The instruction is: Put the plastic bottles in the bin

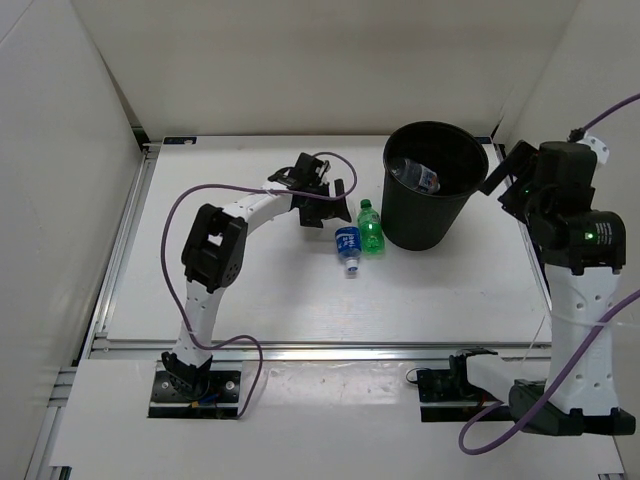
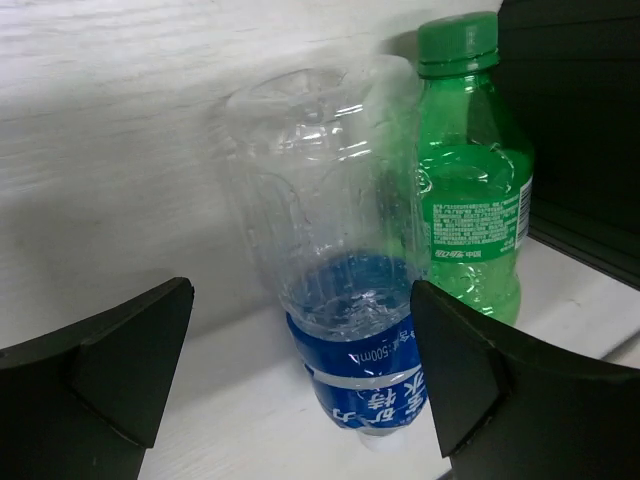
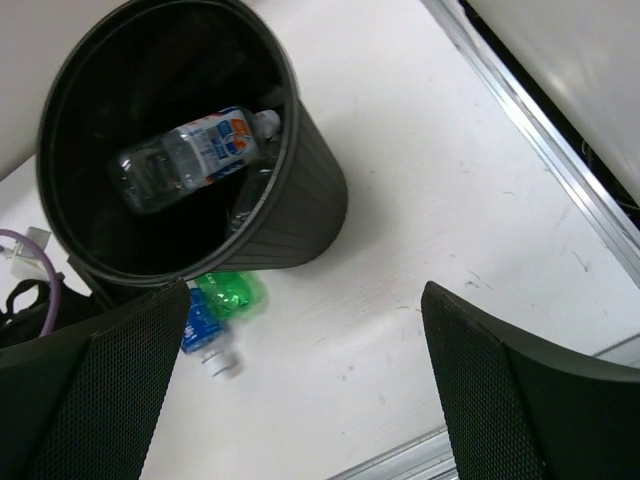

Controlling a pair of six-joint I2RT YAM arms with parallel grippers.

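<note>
The clear bottle with the blue label [image 2: 355, 330] lies on the table, cap away from the left wrist camera, between the spread fingers of my left gripper [image 2: 300, 335], which is open and not touching it. The green bottle [image 2: 470, 180] lies beside it, against the black bin [image 2: 590, 120]. In the top view the left gripper [image 1: 338, 208] sits just behind the blue-label bottle [image 1: 348, 246] and green bottle [image 1: 371, 228], left of the bin [image 1: 435, 215]. The white-red-blue label bottle [image 3: 190, 155] lies inside the bin [image 3: 300, 215]. My right gripper [image 3: 305, 300] is open and empty, raised right of the bin.
A white wall runs along the far side and both sides of the table. A metal rail [image 1: 320, 348] borders the near edge, another the right edge [image 3: 540, 150]. A purple cable [image 1: 185, 205] loops off the left arm.
</note>
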